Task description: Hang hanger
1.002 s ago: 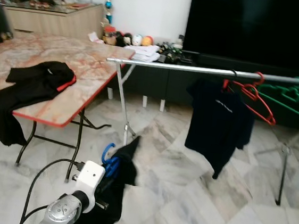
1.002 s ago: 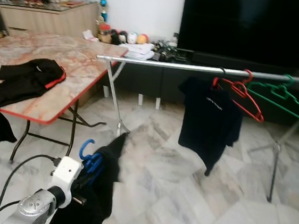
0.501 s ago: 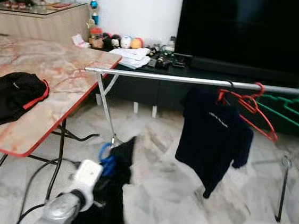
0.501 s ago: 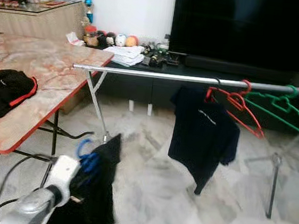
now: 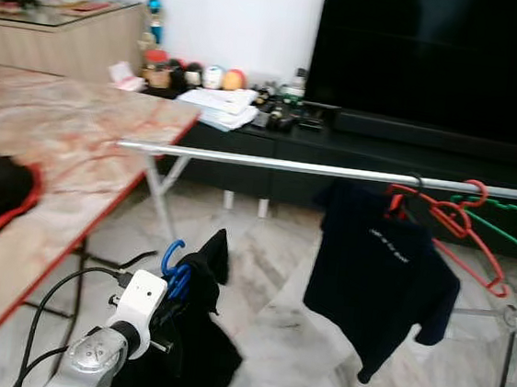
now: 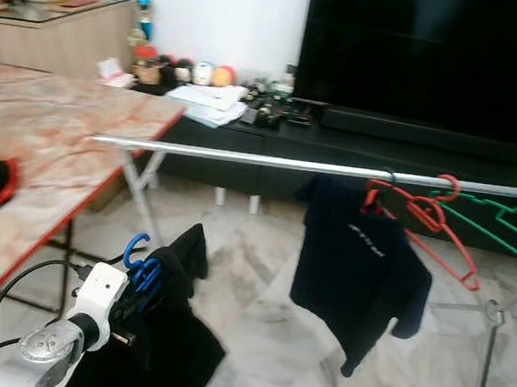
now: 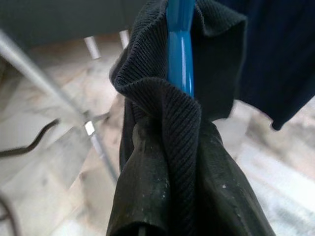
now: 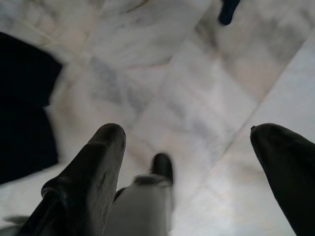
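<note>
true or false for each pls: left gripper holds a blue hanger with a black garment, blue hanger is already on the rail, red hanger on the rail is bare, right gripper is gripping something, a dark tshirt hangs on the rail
1. The left gripper holds the blue hanger with a black garment on it. True.
2. The blue hanger is already on the rail. False: it is below the rail, in the gripper.
3. The red hanger is bare. True.
4. The right gripper grips something. False: its fingers are apart over the floor.
5. A dark T-shirt hangs on the rail. True.

Left claw (image 5: pixel 174 291) raised and clamped closed, right claw (image 8: pixel 192 162) hanging low, fingers spread.
</note>
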Robot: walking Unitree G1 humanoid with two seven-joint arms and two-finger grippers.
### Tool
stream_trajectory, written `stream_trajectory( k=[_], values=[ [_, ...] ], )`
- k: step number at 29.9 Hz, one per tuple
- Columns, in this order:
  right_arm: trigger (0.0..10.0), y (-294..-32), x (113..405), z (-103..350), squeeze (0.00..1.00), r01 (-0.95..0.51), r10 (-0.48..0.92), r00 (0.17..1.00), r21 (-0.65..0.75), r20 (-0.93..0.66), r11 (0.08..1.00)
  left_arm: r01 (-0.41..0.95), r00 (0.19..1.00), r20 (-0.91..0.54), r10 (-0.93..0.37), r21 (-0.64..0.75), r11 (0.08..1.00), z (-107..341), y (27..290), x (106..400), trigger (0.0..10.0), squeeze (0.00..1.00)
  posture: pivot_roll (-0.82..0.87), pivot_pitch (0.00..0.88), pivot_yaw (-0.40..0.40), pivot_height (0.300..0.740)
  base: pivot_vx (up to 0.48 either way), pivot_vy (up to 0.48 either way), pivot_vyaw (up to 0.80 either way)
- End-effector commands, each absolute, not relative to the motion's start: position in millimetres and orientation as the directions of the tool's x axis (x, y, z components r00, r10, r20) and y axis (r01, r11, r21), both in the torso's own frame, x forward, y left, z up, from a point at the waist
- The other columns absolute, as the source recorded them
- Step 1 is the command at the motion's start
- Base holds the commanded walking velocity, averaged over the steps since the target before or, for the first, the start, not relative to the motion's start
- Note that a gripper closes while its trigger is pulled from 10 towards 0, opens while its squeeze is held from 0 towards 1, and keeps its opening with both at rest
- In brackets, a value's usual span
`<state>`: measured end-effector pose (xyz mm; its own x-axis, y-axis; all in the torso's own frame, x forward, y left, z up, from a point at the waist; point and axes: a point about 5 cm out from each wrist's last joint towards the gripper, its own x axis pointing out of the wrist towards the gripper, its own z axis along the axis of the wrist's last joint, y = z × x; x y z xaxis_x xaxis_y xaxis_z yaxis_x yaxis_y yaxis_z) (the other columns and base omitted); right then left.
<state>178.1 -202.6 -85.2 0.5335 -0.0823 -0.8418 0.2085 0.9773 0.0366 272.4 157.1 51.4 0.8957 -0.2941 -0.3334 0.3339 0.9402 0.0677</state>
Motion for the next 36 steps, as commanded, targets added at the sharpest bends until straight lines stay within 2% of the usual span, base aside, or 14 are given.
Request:
stream_trajectory(
  k=[1,4,11,21,25,31,36],
  values=[
    [10.0,-190,184,-84,0.0,0.176,-0.046,0.545,0.06,-0.837,0.983,0.312,0.916,-0.297,-0.271,0.103,0.944,62,167,278,10.0,0.0,0.1,0.0,0.011,0.74,0.48,0.0,0.0],
    [10.0,-188,184,-85,0.0,0.175,-0.042,0.544,0.064,-0.838,0.983,0.311,0.917,-0.299,-0.265,0.116,0.944,62,167,278,10.0,0.0,0.1,0.0,0.009,0.74,0.332,0.0,0.0],
    [10.0,-186,186,-84,0.0,0.157,-0.029,0.546,0.068,-0.837,0.985,0.291,0.921,-0.305,-0.242,0.127,0.948,60,168,278,10.0,0.0,0.1,0.0,0.004,0.74,0.0,0.0,0.0],
    [10.0,-176,182,-87,0.0,0.095,-0.007,0.543,0.053,-0.84,0.994,0.284,0.925,-0.298,-0.236,0.129,0.95,61,168,278,10.0,0.0,0.11,0.0,-0.001,0.74,0.0,-0.438,0.0],
    [10.0,-176,178,-89,0.0,0.102,-0.005,0.537,0.059,-0.844,0.993,0.282,0.926,-0.296,-0.234,0.13,0.951,61,167,279,10.0,0.0,0.11,0.0,-0.001,0.74,0.0,-0.442,0.48],
    [10.0,-187,170,-91,0.0,0.121,-0.018,0.527,0.054,-0.85,0.991,0.301,0.92,-0.303,-0.249,0.142,0.943,61,166,279,10.0,0.0,0.11,0.0,-0.001,0.74,0.0,-0.442,0.0],
    [10.0,-200,169,-89,0.0,0.125,-0.028,0.53,0.046,-0.848,0.991,0.296,0.922,-0.309,-0.234,0.172,0.94,58,165,280,10.0,0.0,0.11,0.0,-0.004,0.74,0.0,-0.048,0.0]
  ],
)
